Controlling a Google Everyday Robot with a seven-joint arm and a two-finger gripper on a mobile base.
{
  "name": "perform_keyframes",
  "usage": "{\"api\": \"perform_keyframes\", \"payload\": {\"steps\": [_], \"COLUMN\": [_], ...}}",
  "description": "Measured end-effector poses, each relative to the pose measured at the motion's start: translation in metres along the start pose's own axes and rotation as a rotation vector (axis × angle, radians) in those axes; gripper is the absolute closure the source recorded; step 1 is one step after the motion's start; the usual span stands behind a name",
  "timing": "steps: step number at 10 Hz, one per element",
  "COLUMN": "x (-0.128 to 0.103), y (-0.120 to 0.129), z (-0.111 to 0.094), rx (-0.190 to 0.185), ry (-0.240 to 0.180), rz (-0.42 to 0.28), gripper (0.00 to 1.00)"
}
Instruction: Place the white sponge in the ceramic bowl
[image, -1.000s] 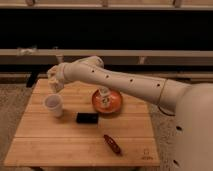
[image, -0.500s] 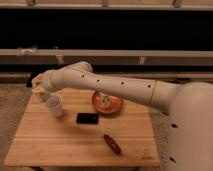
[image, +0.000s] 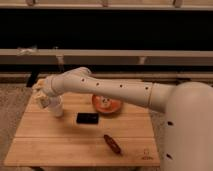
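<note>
The ceramic bowl (image: 107, 105) sits on the table (image: 60, 145), right of centre toward the rear. Left of the bowl stands a cup (image: 57, 107), with the gripper (image: 40, 96) just beside it. A flat block (image: 87, 118) lies before the bowl to its left; a packet (image: 112, 144) lies farther forward.

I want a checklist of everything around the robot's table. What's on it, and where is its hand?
Surface: wooden slatted table, sitting on a speckled floor.
Job's things: orange-red bowl at the back middle, with something pale inside; the sponge itself cannot be made out for sure.
Clutter: pale plastic cup at the back left; black flat object in the middle; dark red object near the front.
Hand: the hand is at the table's back left, beside the cup.
Cables: nothing seen.
Surroundings: pale horizontal rails against a dark background.
</note>
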Motion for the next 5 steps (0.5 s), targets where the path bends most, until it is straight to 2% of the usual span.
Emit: {"api": "perform_keyframes", "payload": {"steps": [1, 2, 5], "x": [0.006, 0.013, 0.022], "y": [-0.001, -0.003, -0.008], "z": [0.0, 0.001, 0.009], "rx": [0.003, 0.007, 0.02], "ry": [0.009, 0.025, 0.051], "rz": [0.01, 0.02, 0.026], "gripper": [1.0, 0.94, 0.66]}}
